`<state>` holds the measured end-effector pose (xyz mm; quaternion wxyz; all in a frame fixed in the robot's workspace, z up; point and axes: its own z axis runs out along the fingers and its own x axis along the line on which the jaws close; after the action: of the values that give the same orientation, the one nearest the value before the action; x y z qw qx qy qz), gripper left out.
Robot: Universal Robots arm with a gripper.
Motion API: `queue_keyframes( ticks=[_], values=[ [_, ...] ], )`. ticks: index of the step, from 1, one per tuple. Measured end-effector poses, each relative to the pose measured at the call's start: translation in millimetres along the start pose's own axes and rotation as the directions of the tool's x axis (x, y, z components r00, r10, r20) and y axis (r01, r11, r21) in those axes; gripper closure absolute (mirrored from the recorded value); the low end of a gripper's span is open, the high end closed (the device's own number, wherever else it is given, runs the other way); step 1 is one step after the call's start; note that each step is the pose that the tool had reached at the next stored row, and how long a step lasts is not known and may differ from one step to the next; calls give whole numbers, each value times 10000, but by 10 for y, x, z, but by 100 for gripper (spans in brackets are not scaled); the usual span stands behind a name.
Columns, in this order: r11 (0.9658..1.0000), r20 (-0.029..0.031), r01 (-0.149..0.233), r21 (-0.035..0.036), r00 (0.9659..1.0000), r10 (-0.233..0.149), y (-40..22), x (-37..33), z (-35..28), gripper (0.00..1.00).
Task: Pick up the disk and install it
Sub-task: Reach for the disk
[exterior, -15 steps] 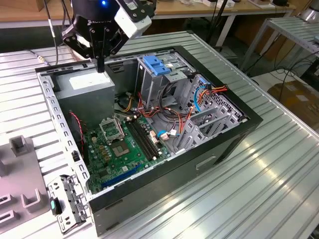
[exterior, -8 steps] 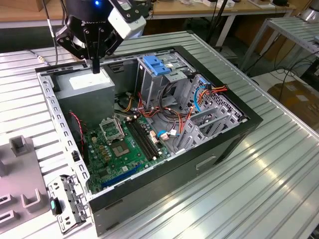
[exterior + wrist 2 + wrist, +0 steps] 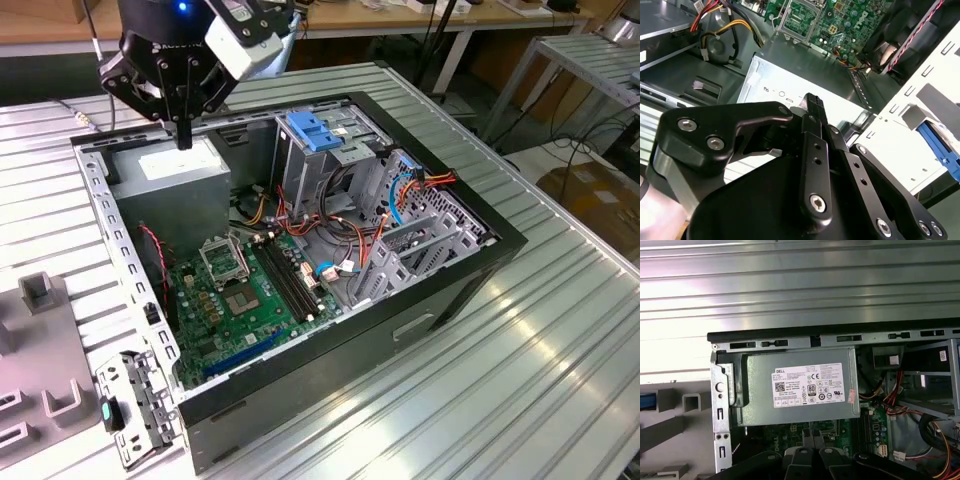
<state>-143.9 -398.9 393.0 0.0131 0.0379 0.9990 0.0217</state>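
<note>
the gripper [image 3: 184, 135] hangs in the upper left of the exterior view, over the rear corner of the open computer case [image 3: 500, 240]. its fingers are clenched into one narrow point with nothing between them. in the second wrist view the same dark fingertips [image 3: 812, 102] are pressed together. the tip points down at the grey power supply box [image 3: 175, 170] and sits just above its white sticker; whether it touches the box cannot be told.

the disk [image 3: 939, 146] is apart from the gripper and outside the case. in the second wrist view only its blue side rail shows, lying in a slot of the pale grey fixture [image 3: 900, 135] that stands just beside the case wall. in the first wrist view a small strip of blue [image 3: 646, 401] shows in the same fixture, past the case wall from the power supply box.

inside the case, the green motherboard [image 3: 240, 290] lies near the centre of the exterior view. red, orange and blue cables [image 3: 400, 200] run to the right of centre. a bare blue bracket [image 3: 315, 130] rests on top of the metal drive cage [image 3: 320, 170] in the upper middle of that view, well apart from the gripper. the case lies on a ribbed metal table [image 3: 560, 360], and part of the grey fixture shows at the exterior view's lower left.
</note>
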Motion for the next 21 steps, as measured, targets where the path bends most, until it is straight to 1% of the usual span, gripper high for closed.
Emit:
queue_keyframes(
  ticks=[2,12,19,21],
  values=[
    [10000,0,0,-1,10000,0,-2,32,0,89],
    [10000,0,0,0,10000,0,-10,137,-1,89],
    [10000,0,-1,-1,10000,1,-17,229,-1,89],
    [10000,0,-1,-1,10000,1,-20,264,-1,89]
  ],
)
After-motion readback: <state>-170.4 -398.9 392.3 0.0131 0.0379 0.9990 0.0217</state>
